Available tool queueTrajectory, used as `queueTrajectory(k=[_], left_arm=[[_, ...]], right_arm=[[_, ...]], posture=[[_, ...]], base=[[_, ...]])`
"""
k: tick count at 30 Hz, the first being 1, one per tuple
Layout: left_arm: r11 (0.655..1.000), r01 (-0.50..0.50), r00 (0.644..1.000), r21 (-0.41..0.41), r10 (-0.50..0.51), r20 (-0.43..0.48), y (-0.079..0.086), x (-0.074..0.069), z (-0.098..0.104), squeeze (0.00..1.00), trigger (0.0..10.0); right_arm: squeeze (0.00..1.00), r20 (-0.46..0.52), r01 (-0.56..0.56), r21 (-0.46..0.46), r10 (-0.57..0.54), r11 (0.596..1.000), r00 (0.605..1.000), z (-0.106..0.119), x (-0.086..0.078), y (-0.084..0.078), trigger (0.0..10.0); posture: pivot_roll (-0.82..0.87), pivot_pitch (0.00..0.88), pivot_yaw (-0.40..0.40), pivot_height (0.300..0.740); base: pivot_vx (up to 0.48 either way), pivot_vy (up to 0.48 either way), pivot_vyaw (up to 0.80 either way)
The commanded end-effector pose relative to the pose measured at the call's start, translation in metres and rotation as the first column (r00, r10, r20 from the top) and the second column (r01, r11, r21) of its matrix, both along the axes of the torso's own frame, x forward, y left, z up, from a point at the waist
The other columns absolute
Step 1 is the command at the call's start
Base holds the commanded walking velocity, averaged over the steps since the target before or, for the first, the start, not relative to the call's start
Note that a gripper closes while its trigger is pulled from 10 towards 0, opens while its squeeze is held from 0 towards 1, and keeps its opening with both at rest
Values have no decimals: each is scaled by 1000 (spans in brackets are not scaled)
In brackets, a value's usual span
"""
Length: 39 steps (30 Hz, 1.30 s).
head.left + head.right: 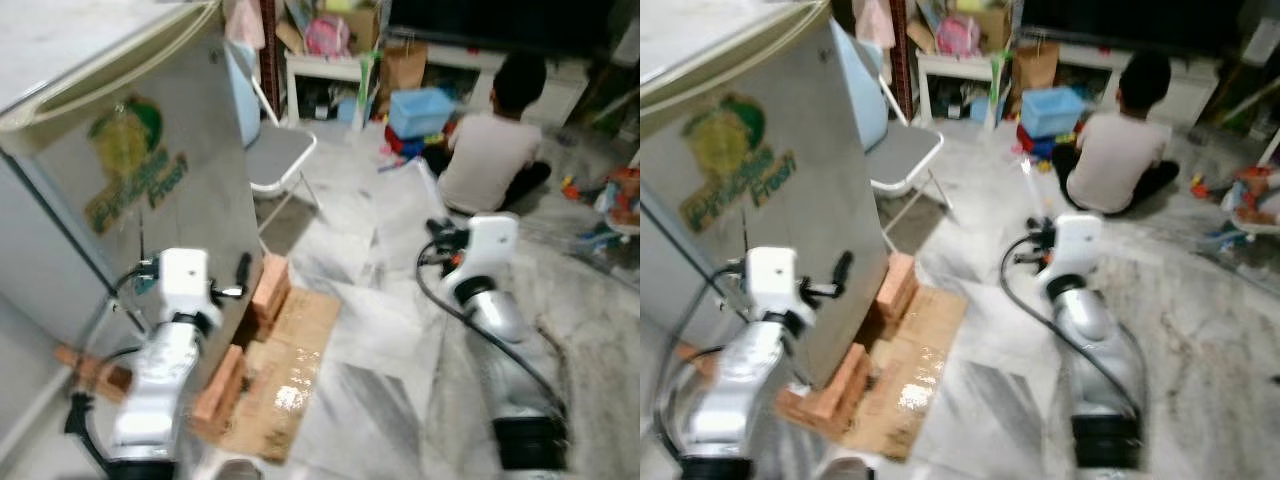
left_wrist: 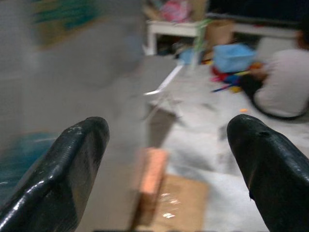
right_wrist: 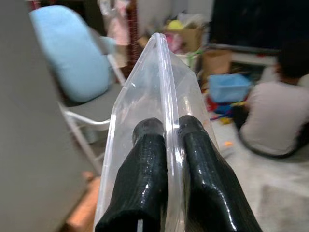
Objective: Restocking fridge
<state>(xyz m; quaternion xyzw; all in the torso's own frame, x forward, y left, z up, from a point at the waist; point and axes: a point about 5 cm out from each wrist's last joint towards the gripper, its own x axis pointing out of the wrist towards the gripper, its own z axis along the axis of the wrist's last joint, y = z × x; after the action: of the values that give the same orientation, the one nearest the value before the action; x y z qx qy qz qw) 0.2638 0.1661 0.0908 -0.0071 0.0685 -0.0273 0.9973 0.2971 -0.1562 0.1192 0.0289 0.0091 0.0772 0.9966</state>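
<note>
The right gripper [image 3: 166, 159] has its 2 black fingers pressed together on the edge of a clear plastic container [image 3: 159, 96], which stands up thin and upright in front of it. In the head views the container is hard to see, only a faint clear shape beyond the right gripper [image 1: 437, 232]. The left gripper [image 2: 169, 159] has its fingers wide apart and holds nothing.

The fridge [image 1: 120, 170] stands to the left of both grippers, close beside the left one, on bricks [image 1: 268, 285] and a sheet of cardboard [image 1: 290, 370]. I see its grey front door with a green logo; the door is shut. Ahead of the right gripper a person [image 1: 495, 150] sits on the floor, and a folding chair [image 1: 275, 155] stands ahead of the left gripper.

I judge the container is still well apart from the fridge. The grip is only on a thin, smooth edge, so it may slip or swing while the robot walks. The bricks and the cardboard could also catch a foot, and the person is near.
</note>
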Motion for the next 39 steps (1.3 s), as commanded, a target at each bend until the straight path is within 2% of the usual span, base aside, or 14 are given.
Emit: queueTrajectory(k=[1, 6, 15, 20, 23, 24, 26, 29, 31, 39], left_arm=[[1000, 12, 1000, -26, -12, 5, -3, 0, 1, 0, 10000], [1000, -7, 999, 15, 6, 40, -1, 0, 5, 0, 10000], [999, 9, 1000, -39, -8, 23, -3, -1, 3, 0, 10000], [991, 98, 995, -96, -95, 33, -7, -10, 5, 0, 10000], [980, 167, 986, -104, -169, -4, -7, -19, 0, 0, 10000], [964, 243, 967, -106, -249, -57, -8, -30, -7, 0, 10000], [947, 306, 942, -96, -316, -114, -7, -41, -15, 0, 10000], [945, 318, 933, -74, -326, -151, 0, -48, -21, 0, 10000], [957, 284, 940, -63, -291, -178, 12, -50, -25, 0, 10000], [957, 281, 939, -67, -289, -188, 18, -47, -22, 0, 10000]], right_arm=[[0, 26, 20, -16, -20, 1000, 999, 7, 1, -7, 10000], [0, 23, 21, -18, -21, 1000, 1000, 6, 1, -8, 10000], [0, 19, 22, -20, -21, 1000, 1000, 5, 0, -7, 10000], [0, 15, 25, -30, -25, 999, 1000, 4, 0, -9, 10000], [0, 5, 25, -36, -25, 999, 1000, 2, -2, -11, 10000], [0, -5, 24, -40, -24, 999, 1000, 1, -3, -12, 10000], [0, -19, 21, -45, -22, 999, 1000, -2, -3, -13, 10000], [0, -34, 15, -50, -16, 999, 999, -4, -4, -12, 10000], [0, -44, 7, -52, -9, 999, 999, -6, -3, -10, 10000], [0, -51, -2, -55, -1, 998, 999, -7, -4, -8, 10000]], posture=[[28, 0, -26, 740], [29, 0, -27, 740], [29, 0, -26, 740], [31, 0, -27, 740], [33, 0, -29, 740], [39, 0, -33, 740], [42, 0, -35, 740], [48, 0, -38, 740], [50, 0, -41, 740], [50, 0, -44, 740]], base=[[0, 480, 0], [0, 288, 0], [0, 0, 0], [0, 0, 0], [0, 0, 0], [0, 0, 0], [0, 0, 0], [0, 0, 0], [0, 169, 0], [0, 462, 0]])
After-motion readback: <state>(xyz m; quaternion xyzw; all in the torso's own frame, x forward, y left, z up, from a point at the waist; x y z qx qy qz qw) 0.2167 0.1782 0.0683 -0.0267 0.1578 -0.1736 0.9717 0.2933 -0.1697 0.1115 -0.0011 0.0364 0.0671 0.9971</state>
